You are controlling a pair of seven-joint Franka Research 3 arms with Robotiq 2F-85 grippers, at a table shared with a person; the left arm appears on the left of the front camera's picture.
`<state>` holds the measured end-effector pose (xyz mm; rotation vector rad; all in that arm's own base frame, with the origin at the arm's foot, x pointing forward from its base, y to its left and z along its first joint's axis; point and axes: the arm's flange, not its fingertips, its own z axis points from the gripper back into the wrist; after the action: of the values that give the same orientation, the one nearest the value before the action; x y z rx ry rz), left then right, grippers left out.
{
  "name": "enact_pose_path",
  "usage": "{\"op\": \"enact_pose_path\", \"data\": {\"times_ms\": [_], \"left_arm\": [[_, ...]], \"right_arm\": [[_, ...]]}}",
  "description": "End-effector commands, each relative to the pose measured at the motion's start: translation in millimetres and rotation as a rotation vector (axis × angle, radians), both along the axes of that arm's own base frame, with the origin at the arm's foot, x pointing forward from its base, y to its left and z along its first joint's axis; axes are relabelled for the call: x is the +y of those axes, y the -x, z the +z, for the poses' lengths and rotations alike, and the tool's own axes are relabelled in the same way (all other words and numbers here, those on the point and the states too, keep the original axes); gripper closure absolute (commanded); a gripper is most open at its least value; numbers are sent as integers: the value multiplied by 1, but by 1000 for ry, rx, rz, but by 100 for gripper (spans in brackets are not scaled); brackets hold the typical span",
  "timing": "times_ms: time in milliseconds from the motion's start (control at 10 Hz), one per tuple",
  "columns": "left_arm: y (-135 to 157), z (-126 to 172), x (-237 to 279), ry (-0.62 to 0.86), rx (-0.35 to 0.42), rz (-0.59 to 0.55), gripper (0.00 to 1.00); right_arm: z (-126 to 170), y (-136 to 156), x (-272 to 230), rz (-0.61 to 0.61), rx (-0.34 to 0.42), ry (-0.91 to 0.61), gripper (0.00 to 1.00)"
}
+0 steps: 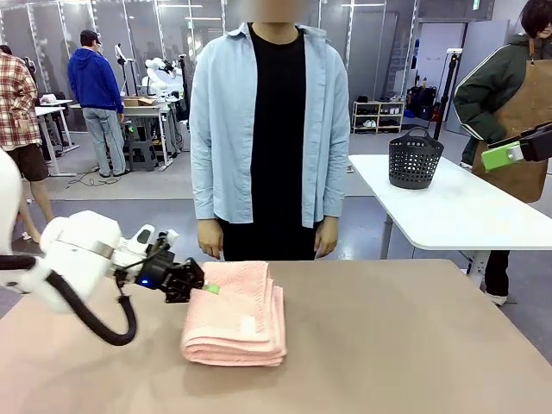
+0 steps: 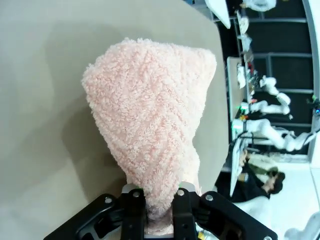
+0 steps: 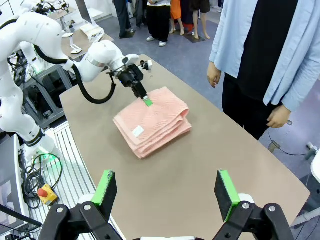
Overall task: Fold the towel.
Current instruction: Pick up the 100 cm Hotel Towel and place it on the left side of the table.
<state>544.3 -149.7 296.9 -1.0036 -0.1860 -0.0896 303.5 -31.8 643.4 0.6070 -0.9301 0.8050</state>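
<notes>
The salmon-pink towel (image 1: pixel 237 315) lies folded into a thick stack on the brown table (image 1: pixel 397 345), left of the middle, with a small white tag (image 1: pixel 248 325) on top. My left gripper (image 1: pixel 200 285) comes in low from the left and is shut on the towel's upper left edge. In the left wrist view the towel (image 2: pixel 150 125) rises from between the closed fingers (image 2: pixel 134 210). The right wrist view looks down from high up on the towel (image 3: pixel 152 122) and the left gripper (image 3: pixel 143 97). My right gripper (image 3: pixel 164 176) is open and holds nothing; it hangs far right (image 1: pixel 509 153).
A person (image 1: pixel 272 129) stands at the table's far edge right behind the towel, hands down at the sides. A white table (image 1: pixel 448 211) with a dark basket (image 1: pixel 416 159) stands farther back on the right. Bare tabletop stretches right of the towel.
</notes>
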Motion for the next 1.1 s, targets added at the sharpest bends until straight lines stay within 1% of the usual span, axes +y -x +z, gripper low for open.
{"op": "enact_pose_path", "data": {"times_ms": [0, 100, 200, 300, 500, 600, 700, 900, 1000], "left_arm": [[21, 12, 41, -35, 0, -61, 83], [29, 18, 62, -43, -21, -75, 83], [38, 25, 89, -72, -36, -61, 83], [47, 28, 113, -108, -39, -59, 83], [60, 31, 159, -157, -76, -35, 83], [69, 30, 185, -197, -87, -56, 83], [73, 29, 208, -234, -80, -32, 83], [79, 29, 252, -250, -87, 37, 83], [83, 29, 270, -234, -94, 51, 83]], "right_arm": [[0, -1, 0, 0, 1, 0, 1], [0, -1, 0, 0, 1, 0, 1], [0, -1, 0, 0, 1, 0, 1], [0, -1, 0, 0, 1, 0, 1], [0, -1, 0, 0, 1, 0, 1], [0, -1, 0, 0, 1, 0, 1], [0, -1, 0, 0, 1, 0, 1], [0, -1, 0, 0, 1, 0, 1], [0, -1, 0, 0, 1, 0, 1]]}}
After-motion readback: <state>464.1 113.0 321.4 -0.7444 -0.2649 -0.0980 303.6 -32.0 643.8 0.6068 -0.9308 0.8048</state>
